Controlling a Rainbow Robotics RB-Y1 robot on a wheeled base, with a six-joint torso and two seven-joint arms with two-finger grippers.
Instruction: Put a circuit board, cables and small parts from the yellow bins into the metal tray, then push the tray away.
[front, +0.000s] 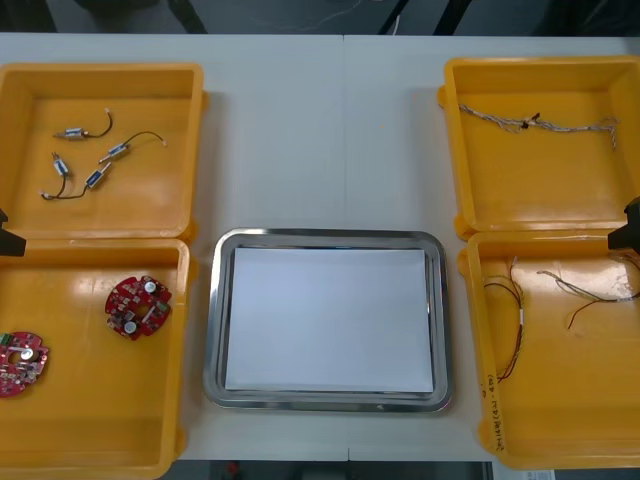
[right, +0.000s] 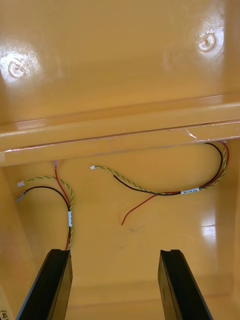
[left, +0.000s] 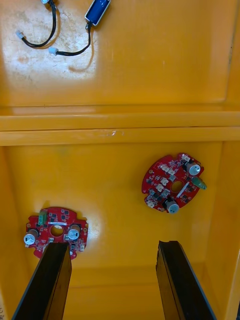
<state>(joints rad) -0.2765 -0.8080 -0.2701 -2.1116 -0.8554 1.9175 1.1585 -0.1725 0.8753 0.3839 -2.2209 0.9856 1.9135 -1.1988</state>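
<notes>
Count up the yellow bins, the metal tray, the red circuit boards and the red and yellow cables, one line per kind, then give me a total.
Yellow bins: 4
Metal tray: 1
Round red circuit boards: 2
Red and yellow cables: 2
Total: 9

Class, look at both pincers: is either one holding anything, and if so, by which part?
Nothing is held. The left pincer stands open over the circuit boards; the right pincer stands open over the red and yellow cables.
</notes>
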